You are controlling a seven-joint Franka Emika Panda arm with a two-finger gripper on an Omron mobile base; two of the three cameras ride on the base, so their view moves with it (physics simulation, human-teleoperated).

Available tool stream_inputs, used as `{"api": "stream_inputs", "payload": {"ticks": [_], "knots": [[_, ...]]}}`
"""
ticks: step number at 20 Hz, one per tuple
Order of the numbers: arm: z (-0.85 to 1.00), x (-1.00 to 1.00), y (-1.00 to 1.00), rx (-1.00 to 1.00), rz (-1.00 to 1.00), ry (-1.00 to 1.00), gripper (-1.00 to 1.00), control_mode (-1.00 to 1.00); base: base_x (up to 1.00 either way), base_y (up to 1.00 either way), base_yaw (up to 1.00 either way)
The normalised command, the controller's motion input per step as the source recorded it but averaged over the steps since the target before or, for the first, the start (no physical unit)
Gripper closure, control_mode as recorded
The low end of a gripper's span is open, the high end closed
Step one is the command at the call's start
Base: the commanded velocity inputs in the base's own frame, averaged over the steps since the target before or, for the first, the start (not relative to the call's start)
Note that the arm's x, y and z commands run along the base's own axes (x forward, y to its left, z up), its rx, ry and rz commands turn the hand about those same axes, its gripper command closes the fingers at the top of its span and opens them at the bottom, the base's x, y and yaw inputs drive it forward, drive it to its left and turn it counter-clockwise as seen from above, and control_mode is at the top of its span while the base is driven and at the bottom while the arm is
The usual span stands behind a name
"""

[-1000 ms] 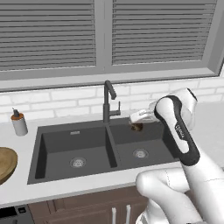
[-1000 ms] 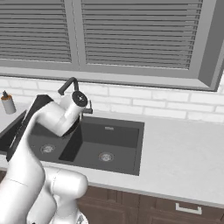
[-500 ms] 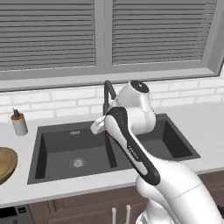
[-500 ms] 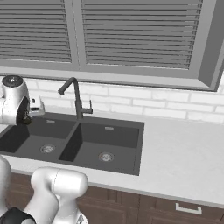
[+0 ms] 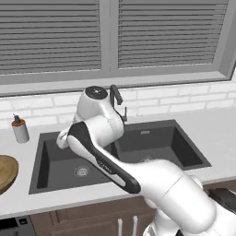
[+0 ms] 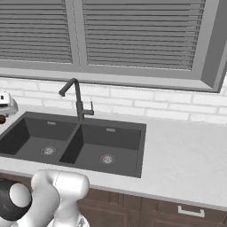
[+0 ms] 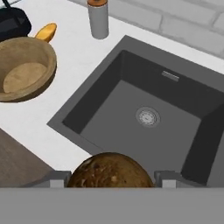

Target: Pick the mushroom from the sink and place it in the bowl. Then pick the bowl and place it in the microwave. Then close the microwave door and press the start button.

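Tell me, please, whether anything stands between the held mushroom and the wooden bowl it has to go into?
Nothing visible does. In the hand view the mushroom sits between the fingertips above the sink, and bare counter separates it from the open, empty bowl.

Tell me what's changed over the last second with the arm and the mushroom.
The arm has swung left, from above the right basin across the faucet to over the left basin of the sink, toward the bowl. The gripper keeps the mushroom between its fingers. Bowl, faucet and soap bottle stayed put.

Matt dark sink (image 7: 131,109), smooth wooden bowl (image 7: 26,70), seemingly rough mottled mushroom (image 7: 109,171).
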Motion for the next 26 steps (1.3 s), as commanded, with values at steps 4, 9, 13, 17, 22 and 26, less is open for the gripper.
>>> {"api": "stream_inputs", "payload": {"ticks": [4, 9, 13, 17, 22, 26], "knots": [[-0.12, 0.02, 0.95, 0.00, 0.00, 0.01, 1.00, -1.00, 0.00, 0.00, 0.00], [-0.25, 0.00, 0.87, 0.05, 0.00, 0.00, 1.00, -1.00, 0.00, 0.00, 0.00], [-0.19, 0.02, 0.74, 0.06, 0.05, 0.00, 1.00, -1.00, 0.00, 0.00, 0.00], [-0.12, 0.00, 0.59, 0.09, 0.14, 0.00, 1.00, -1.00, 0.00, 0.00, 0.00], [-0.25, 0.00, 0.36, 0.21, 0.15, 0.00, 1.00, -1.00, 0.00, 0.00, 0.00], [-0.23, 0.03, 0.34, 0.20, 0.17, 0.00, 1.00, -1.00, 0.00, 0.00, 0.00]]}}
